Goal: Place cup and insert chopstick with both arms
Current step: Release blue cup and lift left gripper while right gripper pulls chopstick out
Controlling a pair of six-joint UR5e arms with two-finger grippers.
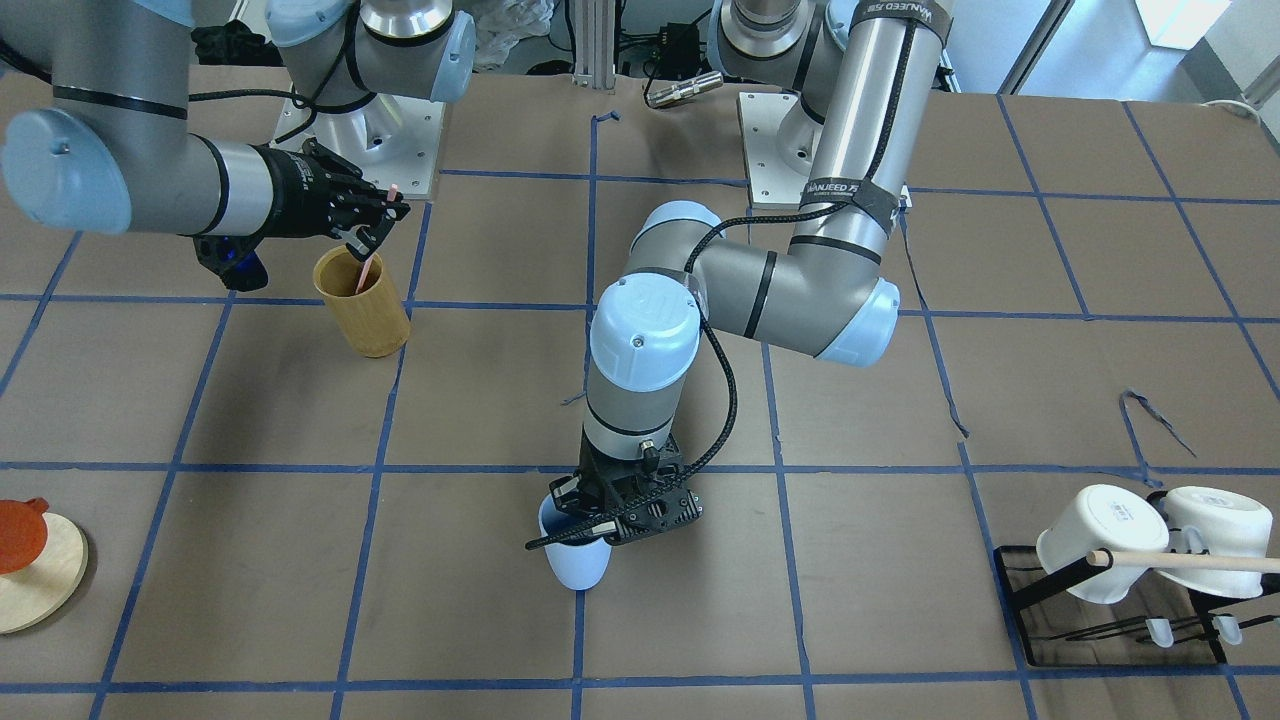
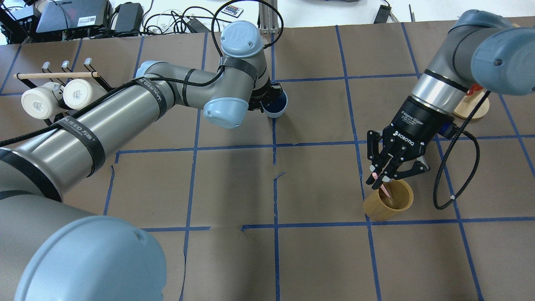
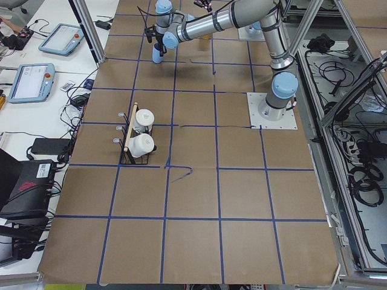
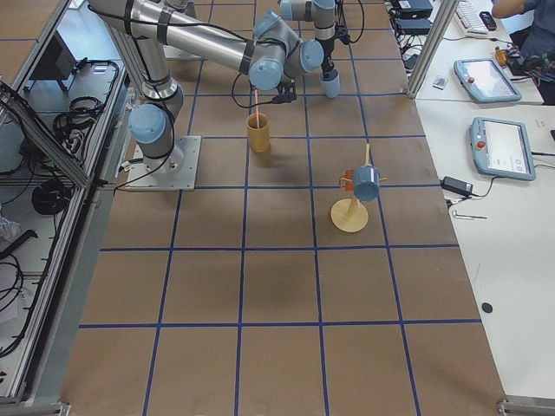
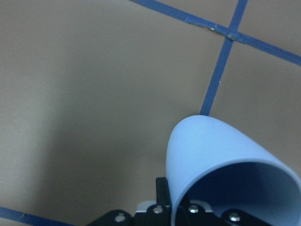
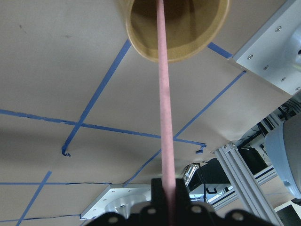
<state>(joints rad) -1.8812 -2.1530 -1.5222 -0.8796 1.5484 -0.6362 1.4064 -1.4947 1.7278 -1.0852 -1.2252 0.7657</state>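
Observation:
The light blue cup [image 1: 580,568] is in my left gripper [image 1: 572,515], which is shut on its rim near the table's far middle, at or just above the surface. The left wrist view shows the cup [image 5: 221,155] close up with its mouth towards the camera. It also shows in the overhead view [image 2: 278,108]. My right gripper [image 1: 375,225] is shut on the pale pink chopstick [image 1: 366,268]. The chopstick's lower end dips into the mouth of a tan bamboo cylinder [image 1: 365,305]. The right wrist view shows the chopstick [image 6: 164,117] running into that cylinder [image 6: 188,42].
A black rack [image 1: 1040,585] holds two white mugs [image 1: 1100,540] and a wooden rod [image 1: 1190,562] on my left side. A round wooden stand [image 1: 40,590] with an orange object sits at my far right. Blue tape lines grid the brown table.

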